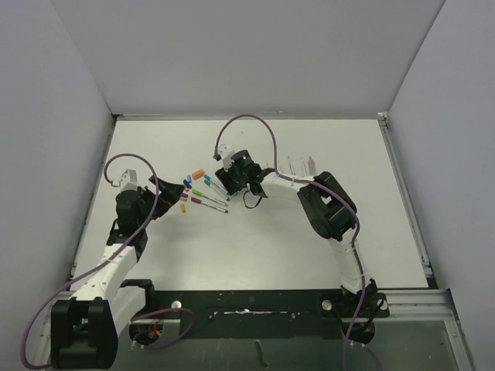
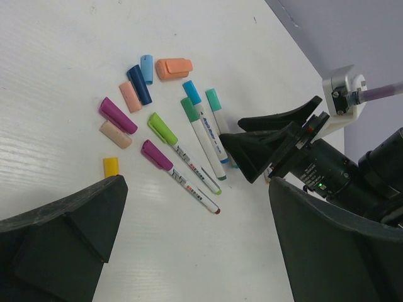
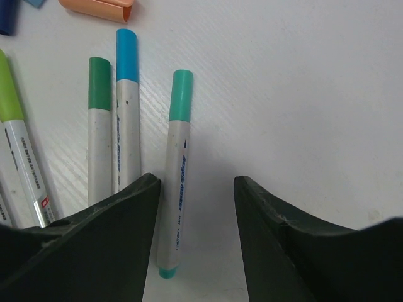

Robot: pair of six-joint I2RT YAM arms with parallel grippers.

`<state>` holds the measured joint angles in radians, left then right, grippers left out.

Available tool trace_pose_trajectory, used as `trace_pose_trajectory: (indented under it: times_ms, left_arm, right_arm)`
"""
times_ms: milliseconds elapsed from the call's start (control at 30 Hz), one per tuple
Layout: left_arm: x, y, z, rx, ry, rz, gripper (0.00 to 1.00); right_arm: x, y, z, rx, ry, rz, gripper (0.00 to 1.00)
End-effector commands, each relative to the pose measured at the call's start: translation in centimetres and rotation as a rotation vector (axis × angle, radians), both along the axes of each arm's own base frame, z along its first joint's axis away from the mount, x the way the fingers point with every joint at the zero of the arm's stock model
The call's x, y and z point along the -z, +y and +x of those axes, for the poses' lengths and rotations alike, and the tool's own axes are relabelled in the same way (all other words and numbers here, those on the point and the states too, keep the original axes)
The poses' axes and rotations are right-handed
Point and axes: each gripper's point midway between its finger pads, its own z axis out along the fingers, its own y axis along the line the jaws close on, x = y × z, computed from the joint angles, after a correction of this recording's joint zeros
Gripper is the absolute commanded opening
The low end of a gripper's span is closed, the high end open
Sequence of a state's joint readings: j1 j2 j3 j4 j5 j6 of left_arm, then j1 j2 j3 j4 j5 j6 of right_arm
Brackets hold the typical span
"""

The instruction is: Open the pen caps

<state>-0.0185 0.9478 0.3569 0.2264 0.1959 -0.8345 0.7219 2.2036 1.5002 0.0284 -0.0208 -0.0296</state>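
Note:
Several capped pens lie side by side on the white table. In the right wrist view the teal-capped pen [image 3: 176,176] lies between my open right gripper [image 3: 196,207] fingers, close to the left finger [image 3: 119,214]. The blue-capped pen [image 3: 126,107] and the green-capped pen [image 3: 99,132] lie just left of it. In the left wrist view lime-capped [image 2: 182,157] and magenta-capped [image 2: 176,175] pens lie nearer. Loose pen caps [image 2: 130,96] in orange, blue, salmon, purple and yellow are scattered beyond them. My left gripper [image 2: 195,251] is open and empty, hovering short of the pens.
Several pale pen barrels and an orange piece [image 1: 310,164] lie at the back right of the table [image 1: 255,247]. The fat orange cap [image 3: 97,7] lies just past the pen tops. Grey walls enclose the table on three sides.

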Motion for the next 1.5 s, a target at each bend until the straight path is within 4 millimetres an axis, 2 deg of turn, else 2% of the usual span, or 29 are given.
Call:
trace_pose_trajectory:
  times_ms: [0,133,300,433,567,700,767,967,1267,1467]
  left_arm:
    - [-2.7,-0.1,0.7,0.010,-0.076,-0.008,0.98]
    - [-3.2,-0.2,0.9,0.014,-0.084,-0.009,0.98]
    - [-4.3,-0.2,1.1,0.021,-0.100,-0.002,0.98]
    - [-5.1,-0.4,1.2,0.038,-0.112,0.005,0.98]
    - [-5.1,-1.1,1.5,0.078,-0.102,-0.010,0.98]
    - [-4.0,-2.4,2.0,0.121,-0.075,-0.081,0.97]
    - [-3.3,-3.0,2.2,0.140,-0.062,-0.114,0.97]
    - [-2.3,-4.8,2.7,0.152,-0.056,-0.132,0.95]
    - [-1.7,-9.3,4.3,0.222,-0.046,-0.131,0.94]
    - [-1.7,-10.6,5.5,0.220,-0.060,-0.168,0.91]
  right_arm:
    - [-1.6,1.2,0.3,-0.019,-0.027,0.032,0.51]
    - [-1.1,1.2,0.1,-0.021,-0.013,0.029,0.48]
    - [-0.4,0.9,-0.2,-0.019,0.009,0.018,0.37]
    - [0.2,0.6,-0.5,-0.017,0.023,0.007,0.23]
    - [-0.1,0.1,-0.2,0.001,0.015,0.018,0.00]
    - [-2.8,-0.4,0.0,0.025,-0.069,0.093,0.00]
    - [-5.0,-0.7,-0.2,0.037,-0.111,0.142,0.00]
    - [-9.0,-1.6,-2.1,0.036,-0.133,0.205,0.00]
    - [-11.1,-2.8,-5.6,0.038,-0.071,0.275,0.00]
    - [-12.2,-2.3,-7.8,0.004,-0.060,0.317,0.00]
